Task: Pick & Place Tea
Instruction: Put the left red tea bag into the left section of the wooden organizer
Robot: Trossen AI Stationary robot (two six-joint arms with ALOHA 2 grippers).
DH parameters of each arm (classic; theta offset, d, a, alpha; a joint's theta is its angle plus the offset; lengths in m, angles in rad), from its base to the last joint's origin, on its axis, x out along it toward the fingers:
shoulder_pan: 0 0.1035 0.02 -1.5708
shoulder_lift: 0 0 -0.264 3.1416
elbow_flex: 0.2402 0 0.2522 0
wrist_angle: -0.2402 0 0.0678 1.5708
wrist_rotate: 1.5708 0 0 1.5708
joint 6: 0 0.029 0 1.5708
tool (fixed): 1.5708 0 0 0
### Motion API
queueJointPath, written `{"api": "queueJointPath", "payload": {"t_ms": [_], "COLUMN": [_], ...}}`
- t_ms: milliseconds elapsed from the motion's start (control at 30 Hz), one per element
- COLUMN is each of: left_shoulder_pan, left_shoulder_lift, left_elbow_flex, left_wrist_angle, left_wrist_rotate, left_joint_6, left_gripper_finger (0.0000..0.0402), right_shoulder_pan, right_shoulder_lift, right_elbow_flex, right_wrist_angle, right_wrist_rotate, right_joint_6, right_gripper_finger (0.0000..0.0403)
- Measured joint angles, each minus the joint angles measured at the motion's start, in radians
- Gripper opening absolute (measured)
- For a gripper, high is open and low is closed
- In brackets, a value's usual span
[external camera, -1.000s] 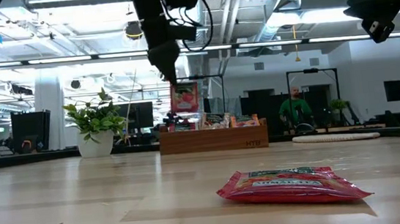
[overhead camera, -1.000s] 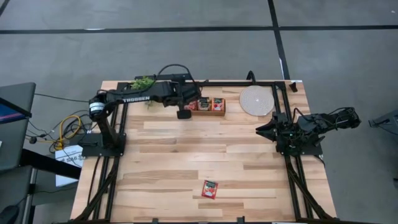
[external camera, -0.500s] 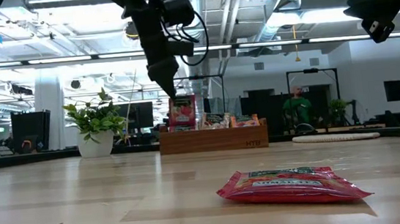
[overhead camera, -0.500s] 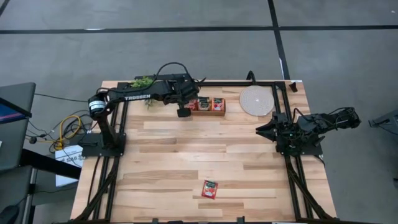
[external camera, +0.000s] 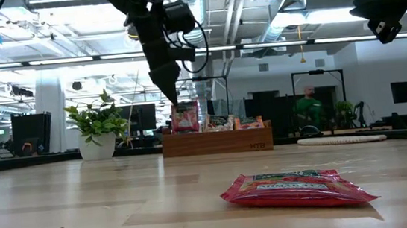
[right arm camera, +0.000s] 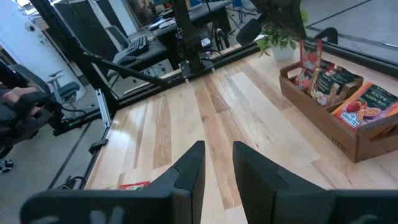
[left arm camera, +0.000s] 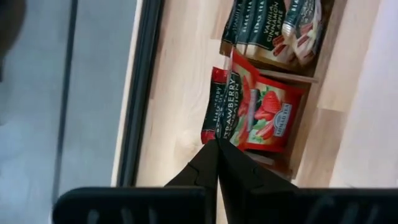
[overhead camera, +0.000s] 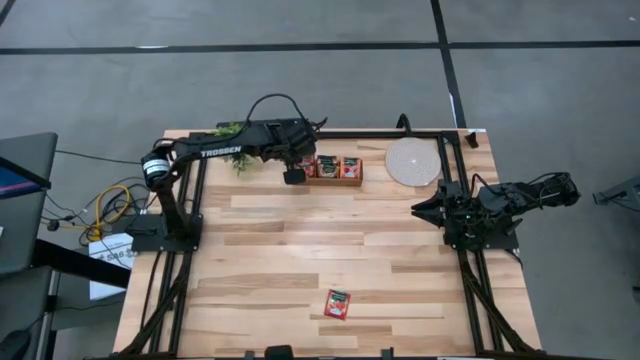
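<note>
**Left gripper pinching strawberry tea packet at the box's left end**

Left gripper sits at upper centre of the high frame, at the left end of the wooden box. Fingers are closed to a thin point on the corner of the strawberry tea packet; packet stands upright at the box's end compartment. Low view: packet is at box rim height, gripper above it.

Right gripper waits at right of the high frame, above the table's right edge. Its jaws stand a small gap apart, nothing between them.

Edges and room: the box lies close to the table's far edge, near the top of the frame. The black frame rail runs along that edge just behind it. The middle of the table is bare wood.

Around: a potted plant is left of the box, under the left arm. A round mat is right of the box. A 2nd red tea packet lies flat at lower centre, well apart from both grippers. Other packets fill the box's remaining compartments.

Room: grey floor around the table, cables at left; low view shows an office with a person in green far behind.
</note>
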Motion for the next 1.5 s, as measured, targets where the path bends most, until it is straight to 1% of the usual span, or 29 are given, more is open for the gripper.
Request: {"api": "queueJointPath", "payload": {"t_ms": [67, 233, 400, 1100, 1233, 1500], "left_shoulder_pan": [0.009, 0.017, 0.019, 0.034, 0.033, 0.033], "left_shoulder_lift": [0.002, 0.040, 0.074, 0.082, 0.082, 0.082], "left_elbow_flex": [0.000, -0.001, -0.001, -0.001, -0.001, -0.001], "left_wrist_angle": [0.000, -0.009, 0.025, 0.020, 0.020, 0.009], "left_wrist_rotate": [0.023, 0.034, 0.038, 0.057, 0.065, 0.055], "left_joint_6": [-0.001, -0.005, 0.006, -0.043, -0.059, -0.060], "left_gripper_finger": [0.0000, 0.0000, 0.0000, 0.0001, 0.0015, 0.0077], "right_shoulder_pan": [0.000, 0.000, 0.000, 0.000, 0.000, 0.000], "right_shoulder_lift": [0.000, 0.000, 0.000, 0.000, 0.000, 0.000], "right_elbow_flex": [0.000, 0.000, 0.000, 0.000, 0.000, 0.000], "right_wrist_angle": [0.000, 0.000, 0.000, 0.000, 0.000, 0.000], "right_wrist_rotate": [0.000, 0.000, 0.000, 0.000, 0.000, 0.000], "right_joint_6": [0.000, 0.000, 0.000, 0.000, 0.000, 0.000], "right_gripper_finger": [0.0075, 0.0075, 0.0075, 0.0075, 0.0075, 0.0075]}}
